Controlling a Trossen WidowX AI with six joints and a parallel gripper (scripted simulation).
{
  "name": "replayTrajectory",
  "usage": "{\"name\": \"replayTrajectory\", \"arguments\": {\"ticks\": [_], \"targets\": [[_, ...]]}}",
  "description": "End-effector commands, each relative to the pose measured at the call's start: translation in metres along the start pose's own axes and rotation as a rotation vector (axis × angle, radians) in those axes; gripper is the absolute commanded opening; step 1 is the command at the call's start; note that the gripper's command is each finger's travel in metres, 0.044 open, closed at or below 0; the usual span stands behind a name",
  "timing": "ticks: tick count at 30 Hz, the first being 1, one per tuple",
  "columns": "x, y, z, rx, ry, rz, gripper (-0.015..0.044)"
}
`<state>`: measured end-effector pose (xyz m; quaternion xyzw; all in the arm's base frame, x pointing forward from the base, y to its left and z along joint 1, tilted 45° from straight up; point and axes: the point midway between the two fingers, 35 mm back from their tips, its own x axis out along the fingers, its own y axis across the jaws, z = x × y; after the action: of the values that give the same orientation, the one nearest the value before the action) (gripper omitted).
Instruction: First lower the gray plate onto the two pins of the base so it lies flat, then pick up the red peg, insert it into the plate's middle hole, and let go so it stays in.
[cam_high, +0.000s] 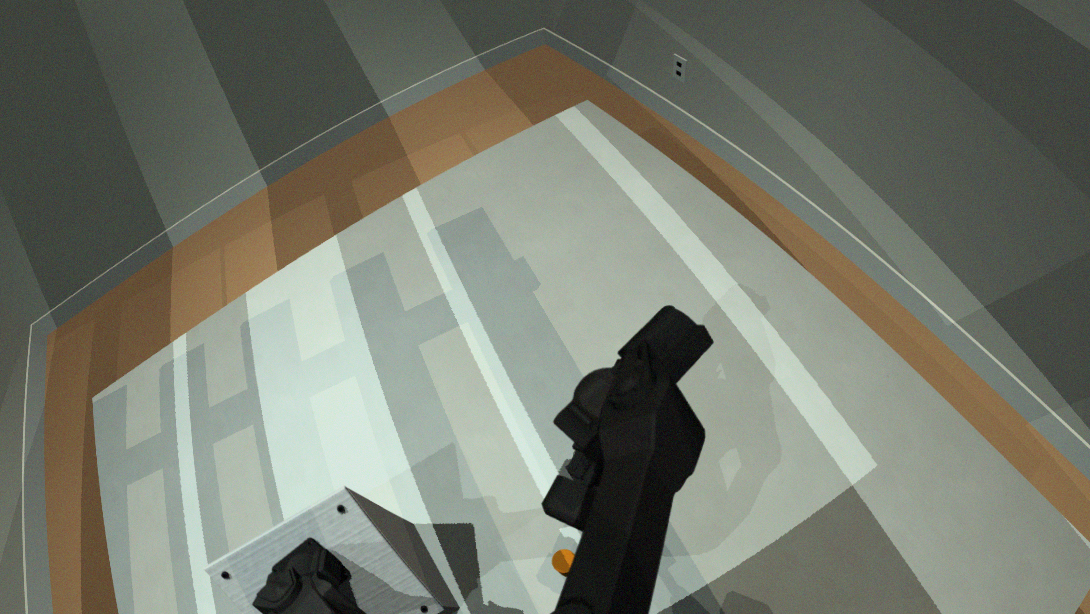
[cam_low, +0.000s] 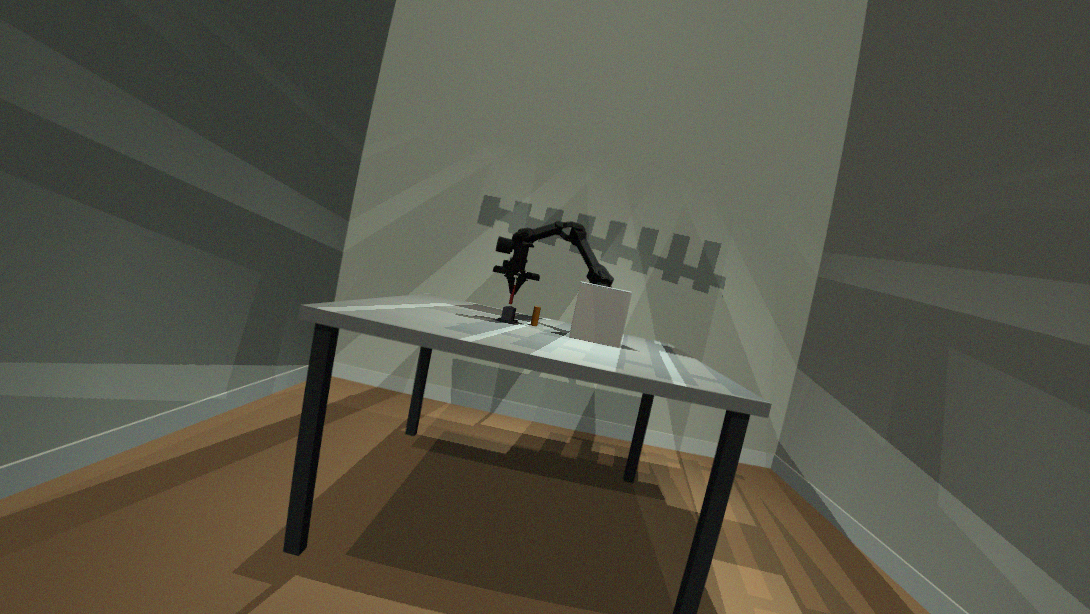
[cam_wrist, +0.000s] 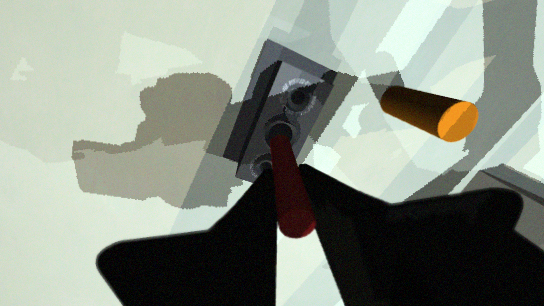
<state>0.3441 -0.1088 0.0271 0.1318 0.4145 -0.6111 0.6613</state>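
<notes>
The gray plate (cam_wrist: 289, 73) sits on the dark base (cam_wrist: 287, 56) and looks flat. Its two outer holes show round fittings, the lower one partly covered by my left finger. In the exterior view plate and base appear as one small dark block (cam_low: 508, 313). My gripper (cam_wrist: 286, 174) (cam_low: 513, 287) is shut on the red peg (cam_wrist: 296, 215) (cam_low: 511, 295), above the block. The peg's far end is at the mouth of the plate's middle hole; I cannot tell whether it is inside. In the top view the arm hides the fingers, peg and plate.
An orange cylinder (cam_high: 562, 562) (cam_low: 536, 315) (cam_wrist: 420, 112) stands on the table (cam_low: 427, 335) beside the base. A large box with a metal top (cam_high: 327, 524) (cam_low: 601, 314) stands farther off, under the arm's mount. Its edge shows at the wrist view's right.
</notes>
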Motion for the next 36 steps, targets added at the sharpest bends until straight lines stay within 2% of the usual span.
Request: {"name": "replayTrajectory", "arguments": {"ticks": [1, 12, 36], "targets": [[0.002, 0.0, 0.0, -0.001, 0.0, 0.0, 0.0], [0.017, -0.001, 0.003, -0.007, -0.006, -0.003, 0.0], [0.017, -0.002, 0.001, 0.002, -0.001, 0.001, 0.0]]}}
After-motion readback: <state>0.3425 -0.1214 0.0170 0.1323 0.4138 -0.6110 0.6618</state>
